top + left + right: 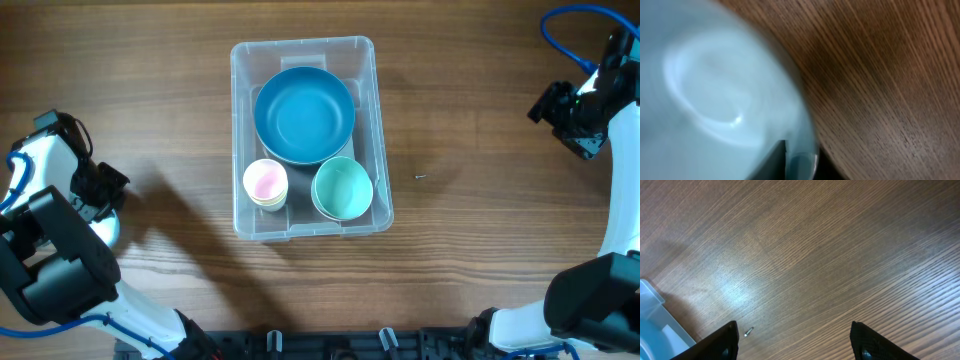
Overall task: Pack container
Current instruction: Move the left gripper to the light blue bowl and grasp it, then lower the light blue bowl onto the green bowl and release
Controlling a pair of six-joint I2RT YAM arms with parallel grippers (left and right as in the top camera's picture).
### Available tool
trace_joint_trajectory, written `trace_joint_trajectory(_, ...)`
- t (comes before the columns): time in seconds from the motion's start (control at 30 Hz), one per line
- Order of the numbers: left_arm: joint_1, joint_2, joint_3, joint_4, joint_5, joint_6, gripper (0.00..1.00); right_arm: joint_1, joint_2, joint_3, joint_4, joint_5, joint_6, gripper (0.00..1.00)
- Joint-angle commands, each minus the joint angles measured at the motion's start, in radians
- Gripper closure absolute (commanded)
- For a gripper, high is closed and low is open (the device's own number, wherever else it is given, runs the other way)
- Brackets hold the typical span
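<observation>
The clear plastic container (245,60) stands at mid-table. It holds a large blue bowl (304,113), a mint bowl (342,187) and a cream cup with a pink inside (265,183). My left gripper (100,197) is at the far left, shut on the rim of a pale blue bowl (108,228). In the left wrist view that bowl (705,85) fills the left side, with its rim pinched between my fingers (800,167). My right gripper (573,118) is open and empty over bare wood at the far right, and its wrist view shows the fingers (795,342) spread wide.
A small screw (420,178) lies on the wood right of the container; it also shows in the right wrist view (748,331). A corner of the container (655,312) is at the lower left of that view. The table is dark wood.
</observation>
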Motion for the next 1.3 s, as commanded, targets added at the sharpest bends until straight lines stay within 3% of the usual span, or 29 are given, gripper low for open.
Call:
trace_joint_trajectory(0.0, 0.005, 0.008, -0.007, 0.002, 0.002, -0.003, 0.96, 0.005, -0.010, 0.010, -0.002, -0.013, -0.010, 0.28)
trace_joint_trajectory(0.2, -0.026, -0.039, 0.063, -0.059, 0.115, -0.002, 0.96, 0.005, -0.010, 0.010, -0.002, -0.013, -0.010, 0.28)
trace_joint_trajectory(0.27, -0.128, -0.156, 0.170, -0.140, 0.126, 0.011, 0.96, 0.005, -0.010, 0.010, -0.002, -0.013, -0.010, 0.28)
trace_joint_trajectory(0.37, -0.358, -0.283, 0.377, -0.243, 0.144, 0.071, 0.96, 0.005, -0.010, 0.010, -0.002, -0.013, -0.010, 0.28)
trace_joint_trajectory(0.47, -0.737, -0.298, 0.610, -0.333, 0.139, 0.139, 0.96, 0.005, -0.010, 0.010, -0.002, -0.013, -0.010, 0.28)
trace_joint_trajectory(0.57, -1.031, -0.283, 0.628, -0.315, 0.110, 0.148, 0.96, 0.005, -0.010, 0.010, -0.001, -0.013, -0.010, 0.28)
trace_joint_trajectory(0.7, -1.284, -0.185, 0.628, -0.317, 0.105, 0.197, 0.96, 0.005, -0.010, 0.010, -0.002, -0.013, -0.010, 0.28)
trace_joint_trajectory(0.9, -1.323, -0.061, 0.628, -0.337, 0.156, 0.193, 0.96, 0.005, -0.010, 0.010, -0.002, -0.013, -0.010, 0.28)
trace_joint_trajectory(1.27, -1.342, -0.061, 0.628, -0.348, 0.170, 0.190, 0.96, 0.005, -0.010, 0.010, -0.002, -0.013, -0.010, 0.28)
